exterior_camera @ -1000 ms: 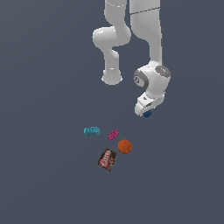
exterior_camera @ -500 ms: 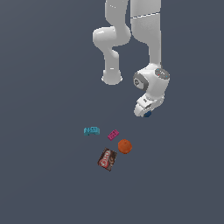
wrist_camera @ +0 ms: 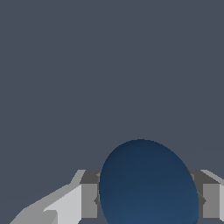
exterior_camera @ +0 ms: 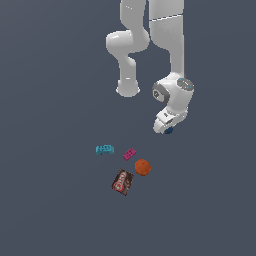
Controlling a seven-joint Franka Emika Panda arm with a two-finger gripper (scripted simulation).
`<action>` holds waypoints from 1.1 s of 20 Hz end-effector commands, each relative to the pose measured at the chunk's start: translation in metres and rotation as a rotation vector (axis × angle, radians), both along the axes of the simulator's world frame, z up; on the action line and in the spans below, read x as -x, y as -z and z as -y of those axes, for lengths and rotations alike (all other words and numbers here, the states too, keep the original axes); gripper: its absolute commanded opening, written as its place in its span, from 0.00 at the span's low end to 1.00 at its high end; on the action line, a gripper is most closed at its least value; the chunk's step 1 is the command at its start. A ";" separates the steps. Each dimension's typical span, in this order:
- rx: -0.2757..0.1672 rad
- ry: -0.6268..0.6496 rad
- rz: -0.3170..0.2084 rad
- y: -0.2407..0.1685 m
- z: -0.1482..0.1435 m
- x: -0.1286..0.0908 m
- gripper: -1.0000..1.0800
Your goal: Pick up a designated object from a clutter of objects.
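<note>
The dark blue ball (wrist_camera: pixel 148 186) sits between my two fingers in the wrist view, and both touch its sides. In the exterior view only a small blue part of the ball (exterior_camera: pixel 169 131) shows under the white hand. My gripper (exterior_camera: pixel 168 130) is shut on it, to the exterior view's right of the other objects; its height above the floor cannot be told. The rest of the clutter lies on the grey floor: a teal toothed block (exterior_camera: pixel 104 149), a pink brick (exterior_camera: pixel 129 154), an orange ball (exterior_camera: pixel 142 167) and a brown-red packet (exterior_camera: pixel 122 182).
The arm's white base (exterior_camera: pixel 128 89) stands behind the clutter. The floor (exterior_camera: pixel 50 210) is plain dark grey all around.
</note>
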State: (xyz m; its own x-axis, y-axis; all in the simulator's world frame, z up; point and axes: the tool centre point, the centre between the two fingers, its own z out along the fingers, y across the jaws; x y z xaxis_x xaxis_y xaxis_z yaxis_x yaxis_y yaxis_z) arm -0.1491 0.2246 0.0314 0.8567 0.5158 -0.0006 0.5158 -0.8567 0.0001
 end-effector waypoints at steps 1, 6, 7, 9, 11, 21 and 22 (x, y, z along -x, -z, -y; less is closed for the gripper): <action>0.000 0.000 0.000 -0.002 0.000 -0.001 0.00; 0.000 0.000 0.000 -0.013 0.001 -0.009 0.00; 0.000 0.000 0.000 -0.016 0.002 -0.011 0.00; 0.000 0.000 0.000 -0.024 0.003 -0.016 0.00; -0.001 0.000 0.000 -0.034 0.003 -0.023 0.00; -0.004 -0.002 -0.002 -0.107 0.010 -0.071 0.00; -0.004 -0.002 -0.002 -0.115 0.011 -0.076 0.00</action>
